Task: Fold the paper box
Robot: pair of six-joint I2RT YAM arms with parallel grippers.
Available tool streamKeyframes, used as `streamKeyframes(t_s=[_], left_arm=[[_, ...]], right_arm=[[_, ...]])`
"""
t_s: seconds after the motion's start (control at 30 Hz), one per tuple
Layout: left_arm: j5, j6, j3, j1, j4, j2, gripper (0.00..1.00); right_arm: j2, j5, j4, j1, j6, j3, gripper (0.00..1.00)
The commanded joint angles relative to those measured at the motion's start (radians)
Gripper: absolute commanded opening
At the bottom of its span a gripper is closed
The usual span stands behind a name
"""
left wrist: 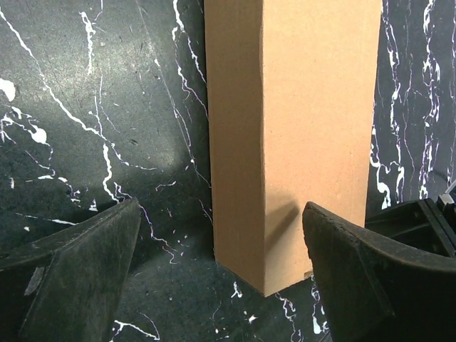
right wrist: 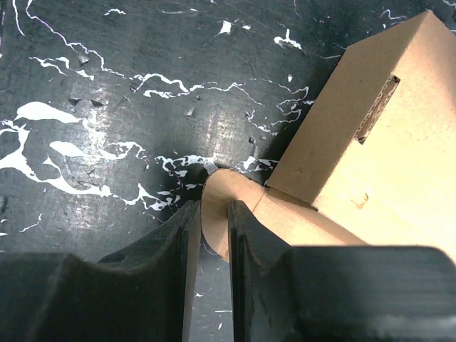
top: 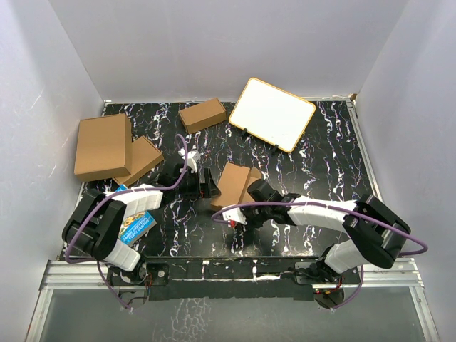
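The black white-veined marble table (top: 328, 164) is overlooked whole from high behind its near edge, facing down and forward; both wrist views are held close above it; the plain brown corrugated cardboard box (top: 234, 184) is shared by all three.

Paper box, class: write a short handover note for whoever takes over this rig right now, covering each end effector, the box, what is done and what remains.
Left end effector: open, one finger over bare table, the other over the box, not gripping it.
Right end effector: shut on a rounded tab at the box's corner.
Box: sits between the two end effectors.
Done: the body looks folded into shape.
Left: the tab sticks out; probably tuck it in and close up.
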Motion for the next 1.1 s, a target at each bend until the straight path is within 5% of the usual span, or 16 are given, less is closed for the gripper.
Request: streamKeyframes(t_s=[0.0, 1.07], left_arm=[[0.019, 0.017, -0.008, 0.005, 0.009, -0.002, 0.93], [0.089, -0.002, 0.039, 0.004, 0.029, 0.054, 0.87]], right_arm=[[-0.028, -0.004, 0.019, -0.026, 0.034, 0.03, 0.25], [0.034, -0.164, -0.028, -0.182, 0.255, 0.111, 0.12]])
